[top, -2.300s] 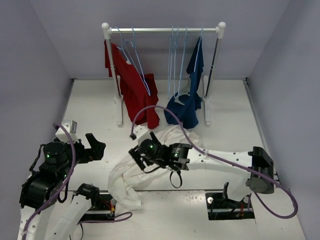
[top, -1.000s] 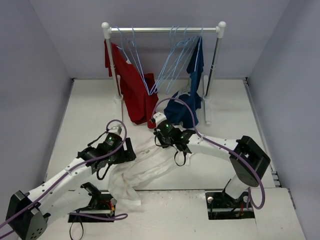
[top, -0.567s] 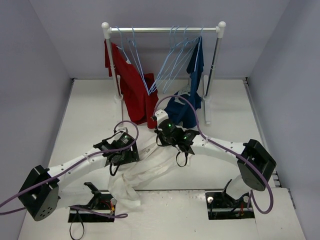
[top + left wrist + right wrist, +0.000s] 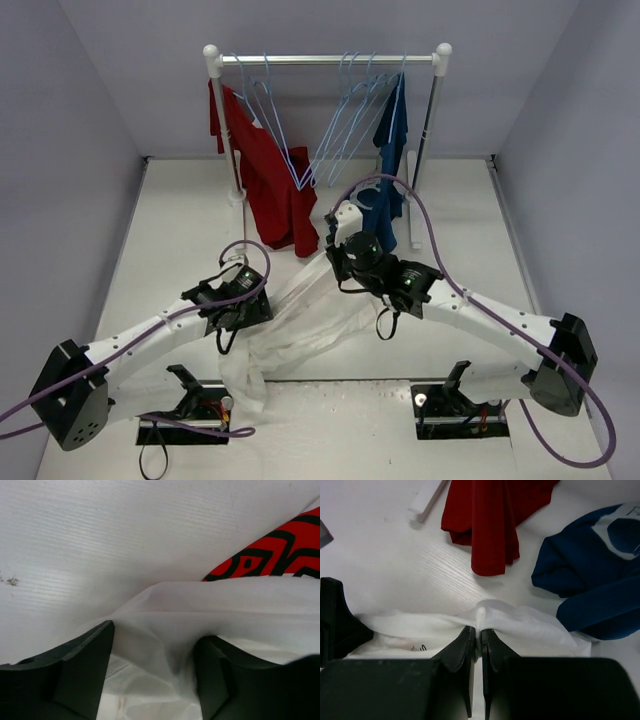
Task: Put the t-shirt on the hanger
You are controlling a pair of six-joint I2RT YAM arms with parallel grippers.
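White table (image 4: 180,230): t-shirt (image 4: 300,335) lies crumpled near front; clothes rack (image 4: 320,60) stands at back, navy shirt (image 4: 390,150) pooled beneath.

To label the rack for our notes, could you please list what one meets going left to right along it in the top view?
Left post → red shirt → hangers → blue shirt → right post.

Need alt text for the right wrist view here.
The right hand is pinched shut on a raised fold of the white t-shirt on the table. Beyond it are the hem of a red shirt and a crumpled navy shirt.
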